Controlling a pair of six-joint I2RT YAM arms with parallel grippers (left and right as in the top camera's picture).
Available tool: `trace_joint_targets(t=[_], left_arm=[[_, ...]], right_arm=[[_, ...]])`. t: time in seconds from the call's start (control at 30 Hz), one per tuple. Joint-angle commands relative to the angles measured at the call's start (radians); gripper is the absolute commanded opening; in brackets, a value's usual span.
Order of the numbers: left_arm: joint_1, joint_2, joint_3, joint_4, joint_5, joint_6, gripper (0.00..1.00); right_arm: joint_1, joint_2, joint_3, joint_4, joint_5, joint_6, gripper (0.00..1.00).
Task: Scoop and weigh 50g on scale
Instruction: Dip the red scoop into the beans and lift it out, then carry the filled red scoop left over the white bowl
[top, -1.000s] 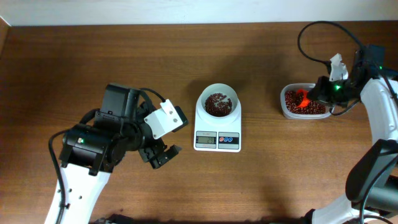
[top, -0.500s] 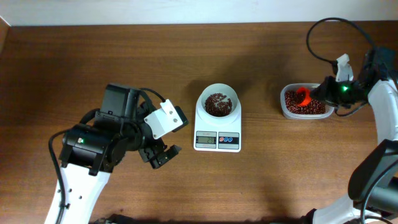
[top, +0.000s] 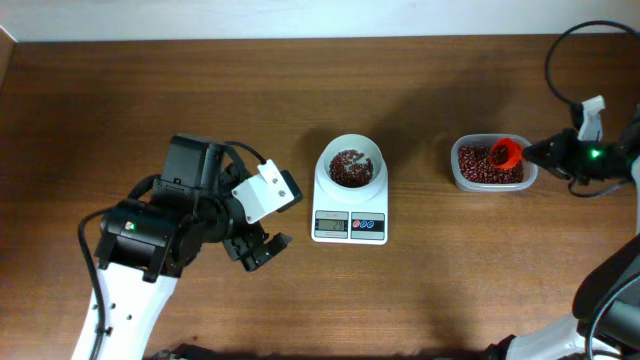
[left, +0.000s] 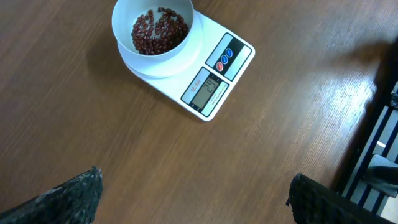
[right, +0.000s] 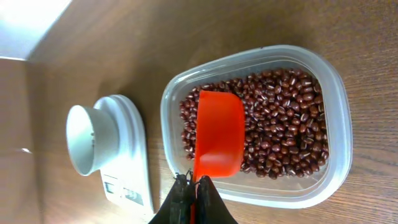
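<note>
Though apart, beans (right: 280, 124) near right gripper (right: 191, 190).

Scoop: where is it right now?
Overhead, table's right side: the orange scoop is over the bean tub, right of the scale, held by the right tool.

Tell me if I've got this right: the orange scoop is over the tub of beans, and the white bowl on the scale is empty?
Not quite. The white bowl on the scale is not empty: the left wrist view shows a layer of beans in it. The orange scoop is indeed over the tub of beans.
</note>
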Motion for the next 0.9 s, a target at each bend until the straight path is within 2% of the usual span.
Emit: trace_joint_targets(t=[0.0,0.33,0.87], left_arm=[[0.006,-0.005,0.016,0.002,0.0,-0.005,0.99],[0.006,-0.005,0.016,0.002,0.0,-0.005,0.99],[0.006,-0.005,0.016,0.002,0.0,-0.005,0.99]], right_arm=[[-0.005,0.011,0.01,-0.008,-0.119,-0.023,0.04],[0.018,0.011,0.011,-0.043,-0.263,-0.023,0.04],[0.352,-0.045,0.014,-0.03,-0.294,-0.022,0.04]])
